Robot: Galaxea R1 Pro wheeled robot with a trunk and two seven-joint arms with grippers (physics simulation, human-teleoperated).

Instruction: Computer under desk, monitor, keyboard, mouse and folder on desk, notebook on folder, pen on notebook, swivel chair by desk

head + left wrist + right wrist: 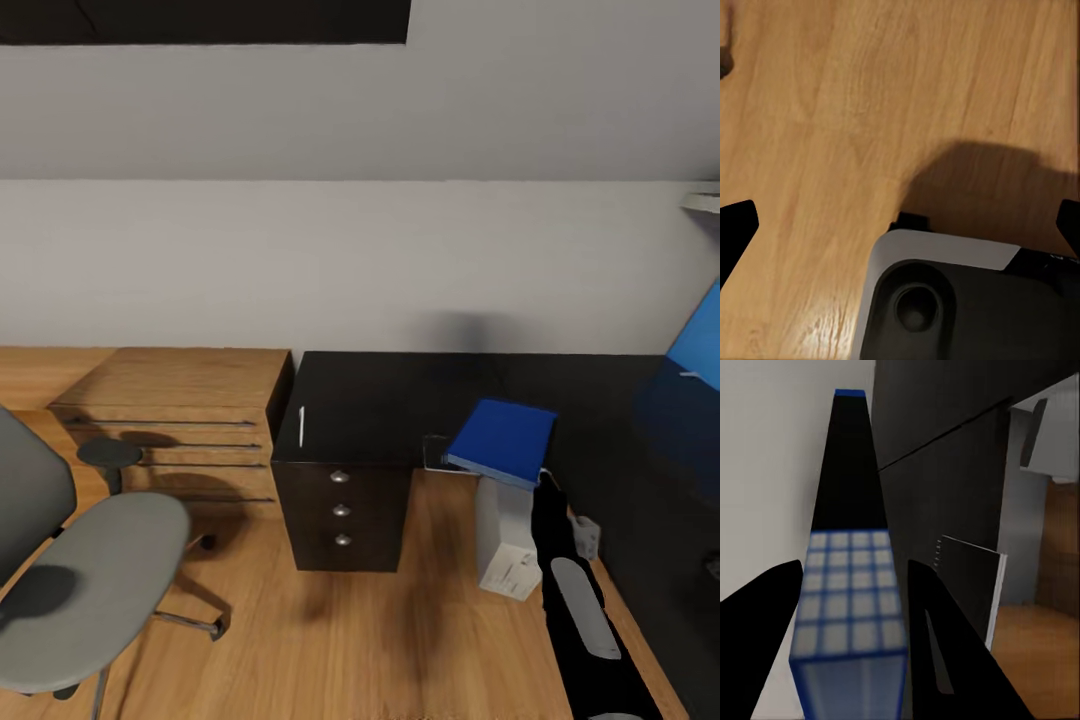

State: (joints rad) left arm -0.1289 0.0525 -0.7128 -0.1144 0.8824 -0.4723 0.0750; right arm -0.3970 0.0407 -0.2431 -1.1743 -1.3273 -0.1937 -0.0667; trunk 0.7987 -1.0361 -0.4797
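The right gripper is closed edge-on on the folder, one dark finger against each face, while the left gripper points down at the floor with its fingers spread wide (only the tips show).

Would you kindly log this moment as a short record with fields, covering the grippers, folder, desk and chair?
right gripper: shut on the folder, fingers on both sides of its edge
left gripper: open, over wood floor
folder: blue, held above the desk front edge
pen: on the desk, near its left edge
computer: on the floor under the desk
chair: left of the desk, seat bare
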